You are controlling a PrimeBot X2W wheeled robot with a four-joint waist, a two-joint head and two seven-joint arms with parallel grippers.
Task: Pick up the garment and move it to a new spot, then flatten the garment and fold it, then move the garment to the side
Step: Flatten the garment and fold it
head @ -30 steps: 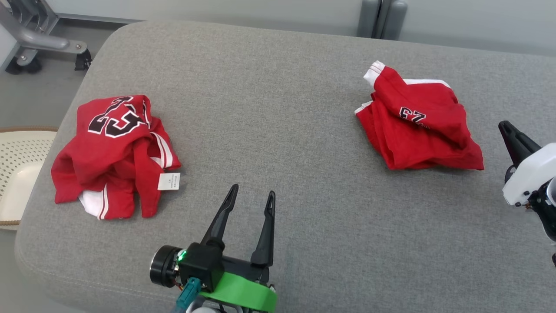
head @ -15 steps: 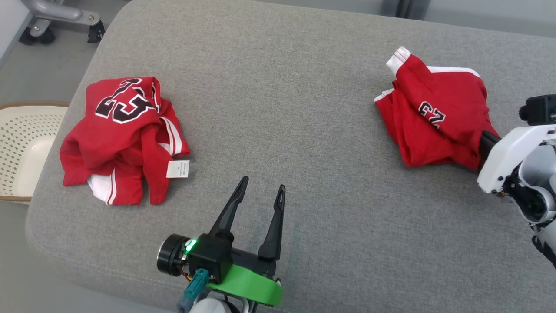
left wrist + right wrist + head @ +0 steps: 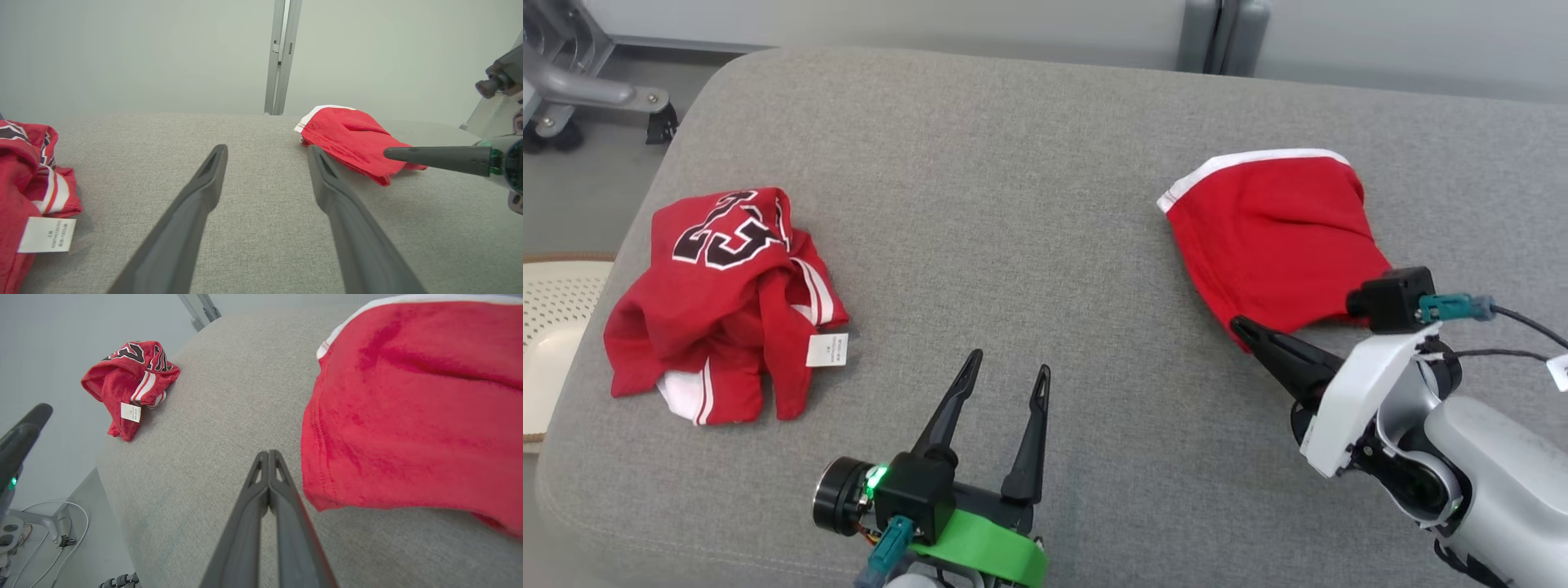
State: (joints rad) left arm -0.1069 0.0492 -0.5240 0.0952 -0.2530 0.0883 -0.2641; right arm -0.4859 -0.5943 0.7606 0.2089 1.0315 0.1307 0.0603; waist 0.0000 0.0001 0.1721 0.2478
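The red garment (image 3: 1274, 237) lies on the right side of the grey cushion (image 3: 1029, 163), spread fairly flat, with its white trim (image 3: 1258, 157) along the far edge. The right gripper (image 3: 1241, 327) sits right at its near corner (image 3: 320, 502). In the right wrist view the two dark fingers are pressed together with no cloth between them, and the red edge runs just beside their tips. So that gripper is closed and holding nothing. The left gripper (image 3: 1009, 367) hovers over bare cushion near the front edge, fingers spread wide and nothing between them.

How will the garment handle? It looks like thin, light, floppy knit with no stiffness at all. It will probably drape and bunch wherever it is lifted, and it may drag on the cushion's weave instead of sliding. The stitched hem and the trimmed edge look like the firmest places to pinch. Two corners taken well apart should keep it from collapsing into a ball.

Over on the left lies a second red garment (image 3: 719, 302), crumpled, with black numerals on top and a white label (image 3: 827, 349) poking out.

Beyond the cushion's left end a pale perforated basket (image 3: 560, 286) peeks in. What it holds cannot be told from the slice on show.
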